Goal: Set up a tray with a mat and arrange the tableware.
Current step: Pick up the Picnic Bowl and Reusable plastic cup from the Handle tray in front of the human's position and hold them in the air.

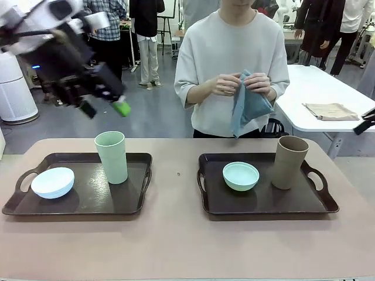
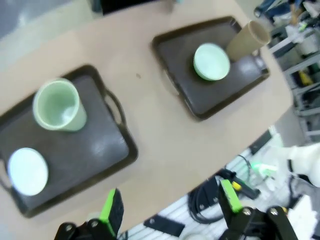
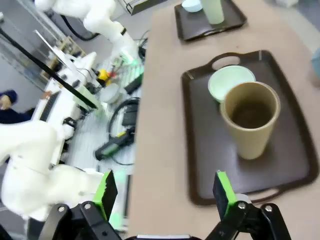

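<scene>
2 trays sit side by side on the counter (image 1: 176, 246): L tray (image 1: 88, 196) toward its left edge, R tray (image 1: 263, 202) toward its right edge. The pale blue bowl (image 1: 53, 182) lies at the L tray's left end; the pale green cup (image 1: 111, 157) stands upright nr that tray's far rim. The mint bowl (image 1: 241, 175) sits in the R tray's left part; the tan cup (image 1: 289, 162) stands upright just beside it, twd the right edge. A person at the far edge holds a blue-grey cloth (image 1: 249, 105) in both hands, prob. the mat.

Left pincer (image 2: 170, 200) hangs high over the far left corner, jaws wide, holding nothing; right pincer (image 3: 164, 187) is also wide and bare, off to the right of the R tray.

Tableware looks light, stiff, matte, so not slippery or fragile. Cups are tall and tippy; take them mid-wall. Bowls: pinch 1 rim wall. Cloth is limp; grab an edge.
</scene>
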### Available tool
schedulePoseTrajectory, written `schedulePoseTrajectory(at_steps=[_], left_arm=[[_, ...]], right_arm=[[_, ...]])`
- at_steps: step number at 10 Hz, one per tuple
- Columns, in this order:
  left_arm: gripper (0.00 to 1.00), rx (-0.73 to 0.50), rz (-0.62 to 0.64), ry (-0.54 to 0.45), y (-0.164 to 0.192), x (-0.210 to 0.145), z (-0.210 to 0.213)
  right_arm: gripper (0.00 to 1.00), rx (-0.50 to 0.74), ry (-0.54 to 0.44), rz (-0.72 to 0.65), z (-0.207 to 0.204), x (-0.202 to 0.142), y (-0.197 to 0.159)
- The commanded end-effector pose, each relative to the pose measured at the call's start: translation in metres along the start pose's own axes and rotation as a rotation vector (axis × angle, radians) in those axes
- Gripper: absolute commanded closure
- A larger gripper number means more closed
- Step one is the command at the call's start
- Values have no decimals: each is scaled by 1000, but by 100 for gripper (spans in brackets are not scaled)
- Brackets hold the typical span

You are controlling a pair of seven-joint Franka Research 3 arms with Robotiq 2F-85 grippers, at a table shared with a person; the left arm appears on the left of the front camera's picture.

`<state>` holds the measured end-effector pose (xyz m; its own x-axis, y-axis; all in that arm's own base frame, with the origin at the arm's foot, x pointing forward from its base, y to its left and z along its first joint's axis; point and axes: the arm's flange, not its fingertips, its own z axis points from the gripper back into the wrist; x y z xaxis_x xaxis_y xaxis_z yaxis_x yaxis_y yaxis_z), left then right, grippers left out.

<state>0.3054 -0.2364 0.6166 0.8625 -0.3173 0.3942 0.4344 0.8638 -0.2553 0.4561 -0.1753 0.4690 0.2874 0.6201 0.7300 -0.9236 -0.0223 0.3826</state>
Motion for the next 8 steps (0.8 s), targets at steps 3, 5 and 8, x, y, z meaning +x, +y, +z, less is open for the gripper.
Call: schedulePoseTrajectory(at_steps=[3, 5, 8], left_arm=[[0, 163, -14, 60, -78, 65, -73], [0, 213, 19, 54, -99, 84, -126], [0, 204, 49, 40, -107, 92, -152]], right_arm=[[0, 0, 144, 230, -1, -30, -40], [0, -61, 140, 257, -13, -26, -50], [0, -293, 122, 169, -48, -14, -63]])
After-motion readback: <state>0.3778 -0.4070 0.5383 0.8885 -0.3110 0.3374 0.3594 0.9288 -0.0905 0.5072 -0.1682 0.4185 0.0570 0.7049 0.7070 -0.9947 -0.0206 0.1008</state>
